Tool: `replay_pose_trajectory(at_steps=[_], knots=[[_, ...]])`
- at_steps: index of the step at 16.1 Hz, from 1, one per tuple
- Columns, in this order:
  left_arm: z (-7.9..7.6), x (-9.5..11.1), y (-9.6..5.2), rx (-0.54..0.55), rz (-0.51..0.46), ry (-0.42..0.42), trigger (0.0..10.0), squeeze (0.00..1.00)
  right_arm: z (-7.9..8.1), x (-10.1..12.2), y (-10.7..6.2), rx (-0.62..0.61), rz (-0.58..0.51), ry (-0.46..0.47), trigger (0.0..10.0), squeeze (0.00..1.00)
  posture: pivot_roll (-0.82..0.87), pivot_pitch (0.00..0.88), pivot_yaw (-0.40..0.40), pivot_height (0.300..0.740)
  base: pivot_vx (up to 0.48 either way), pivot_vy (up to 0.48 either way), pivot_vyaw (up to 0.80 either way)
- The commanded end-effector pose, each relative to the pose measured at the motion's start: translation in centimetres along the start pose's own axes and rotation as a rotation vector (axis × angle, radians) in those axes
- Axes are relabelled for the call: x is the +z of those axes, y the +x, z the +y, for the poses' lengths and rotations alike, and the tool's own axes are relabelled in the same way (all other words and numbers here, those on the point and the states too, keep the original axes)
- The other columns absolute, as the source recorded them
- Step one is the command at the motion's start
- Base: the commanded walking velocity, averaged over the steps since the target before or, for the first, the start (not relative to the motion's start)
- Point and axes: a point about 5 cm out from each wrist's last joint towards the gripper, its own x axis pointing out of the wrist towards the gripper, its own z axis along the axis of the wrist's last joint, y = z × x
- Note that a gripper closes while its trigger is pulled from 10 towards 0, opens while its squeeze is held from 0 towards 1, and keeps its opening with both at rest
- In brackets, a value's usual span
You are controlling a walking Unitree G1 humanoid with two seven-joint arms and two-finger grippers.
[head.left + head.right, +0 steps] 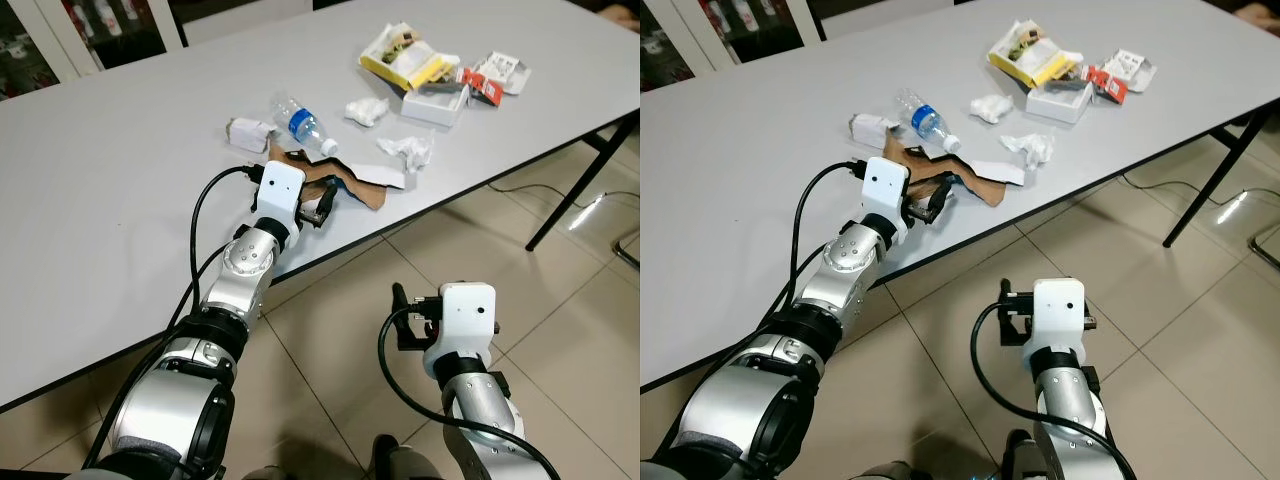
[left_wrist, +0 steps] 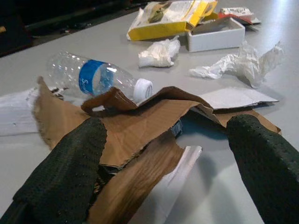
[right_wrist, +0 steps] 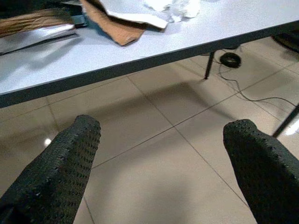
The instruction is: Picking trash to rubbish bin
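Torn brown cardboard (image 2: 140,126) (ragged, curled edges) just beside a clear bottle (image 1: 297,122) on the surface (image 1: 120,180); left tool (image 2: 168,163) spread around it; right tool (image 3: 163,154) spread, empty.

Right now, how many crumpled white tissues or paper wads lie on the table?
2: one crumpled tissue beside the yellow box, another crumpled tissue nearer the table edge. More may hide under the cardboard.

Grey tabletop (image 1: 120,180) on black legs (image 1: 580,185); beige tiled floor (image 1: 560,300), cable (image 3: 252,91) on it, glare patches.
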Motion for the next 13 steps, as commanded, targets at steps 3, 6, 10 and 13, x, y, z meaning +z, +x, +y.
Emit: replay_pose_trajectory(at_steps=[3, 6, 10, 13], knots=[[0.9, -0.1, 0.2, 0.068, 0.026, -0.019, 10.0, 0.0, 1.4, 0.9, -1.0, 0.114, -0.052, 0.038, 10.0, 0.0, -0.01, 0.213, 0.101, 0.74, 0.0, 0.0, 0.0], [1.5, 0.4, 0.3, 0.094, 0.008, -0.023, 10.0, 0.0, 1.3, 0.9, -1.2, 0.127, -0.048, 0.042, 10.0, 0.0, -0.01, 0.213, 0.101, 0.74, 0.0, 0.0, 0.0], [2.5, 1.2, 0.0, 0.113, -0.053, -0.042, 10.0, 0.0, 1.4, 0.9, -1.1, 0.145, -0.048, 0.042, 10.0, 0.0, 0.01, 0.212, 0.093, 0.74, 0.0, 0.0, 0.0], [3.2, 1.3, -0.4, 0.125, -0.069, -0.064, 10.0, 0.0, 1.6, 0.9, -1.0, 0.159, -0.049, 0.041, 10.0, 0.0, 0.03, 0.212, 0.091, 0.74, 0.0, 0.0, 0.0]])
